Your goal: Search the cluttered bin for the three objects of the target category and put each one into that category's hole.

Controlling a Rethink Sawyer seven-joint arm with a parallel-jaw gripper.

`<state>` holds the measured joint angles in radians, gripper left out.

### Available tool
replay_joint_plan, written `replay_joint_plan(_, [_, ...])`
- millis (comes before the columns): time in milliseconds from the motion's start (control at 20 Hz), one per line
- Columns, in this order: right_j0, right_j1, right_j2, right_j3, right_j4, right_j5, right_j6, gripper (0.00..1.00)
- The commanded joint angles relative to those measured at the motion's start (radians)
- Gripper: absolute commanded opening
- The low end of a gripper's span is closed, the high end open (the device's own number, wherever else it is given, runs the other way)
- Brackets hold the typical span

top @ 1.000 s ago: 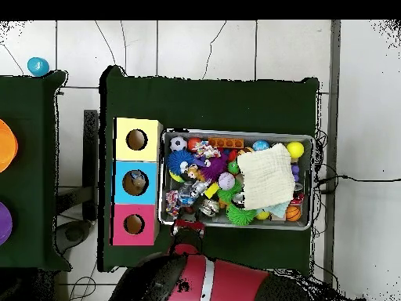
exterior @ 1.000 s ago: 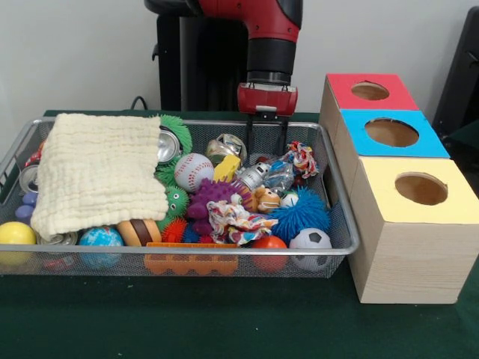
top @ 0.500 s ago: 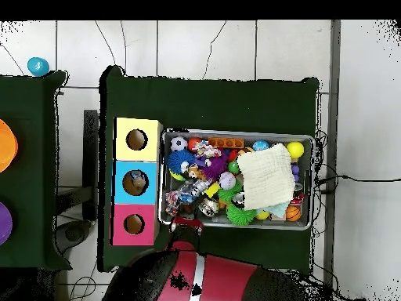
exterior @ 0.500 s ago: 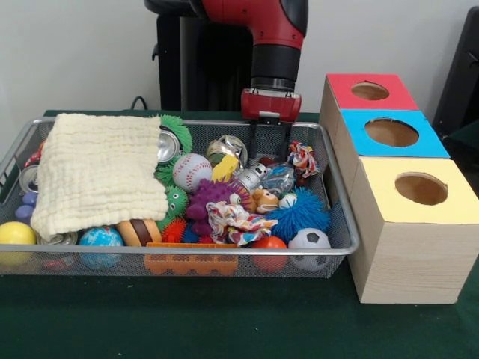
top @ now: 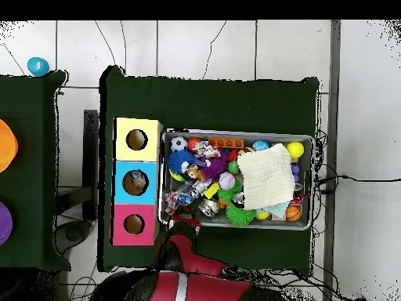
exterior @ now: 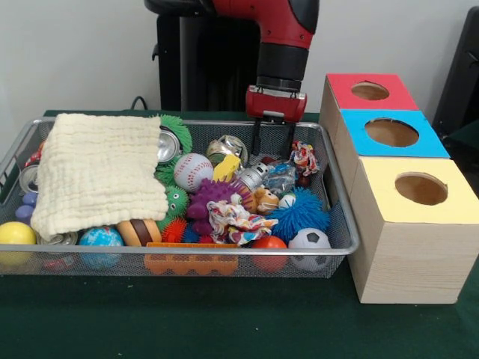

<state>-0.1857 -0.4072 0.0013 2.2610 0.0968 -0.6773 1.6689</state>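
A wire mesh bin (exterior: 341,218) holds a jumble of toys, balls and crushed cans. My gripper (exterior: 273,152) hangs open over the bin's far right corner, nothing between its fingers. Just below it lie a crushed silver can (exterior: 226,146), a second can (exterior: 253,176) and a knotted rope toy (exterior: 303,158). A baseball (exterior: 193,171), a blue spiky ball (exterior: 301,212) and a small soccer ball (exterior: 310,247) sit nearby. Beside the bin stand the red box (exterior: 368,90), blue box (exterior: 391,132) and yellow box (exterior: 420,188), each with a round hole. In the overhead view the gripper (top: 185,226) sits at the bin's edge (top: 235,132).
A cream cloth (exterior: 101,172) covers the bin's left half and hides what lies under it. A yellow ball (exterior: 15,235), a globe ball (exterior: 100,239) and an orange plastic piece (exterior: 191,262) lie along the front wall. Green cloth covers the table (exterior: 224,321).
The arm has shifted right along the bin's far edge, toward the boxes. The gripper has stayed open, and nothing in the bin has moved.
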Motion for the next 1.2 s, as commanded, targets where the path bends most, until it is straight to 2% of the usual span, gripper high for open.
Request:
replay_joint_plan(50, [0.017,-0.164,0.03,-0.072,0.066,0.347,0.097,1.0])
replay_joint_plan(300, [0.031,-0.323,0.0,-0.065,0.01,0.502,0.083,1.0])
replay_joint_plan(350, [0.034,-0.332,-0.005,-0.076,0.009,0.527,0.081,1.0])
replay_joint_plan(500, [0.02,-0.281,0.007,-0.117,-0.013,0.507,0.098,1.0])
replay_joint_plan(900, [0.048,-0.185,-0.002,-0.207,0.021,0.473,0.121,1.0])
replay_joint_plan(1200, [0.052,-0.217,-0.007,-0.265,0.035,0.626,0.081,1.0])
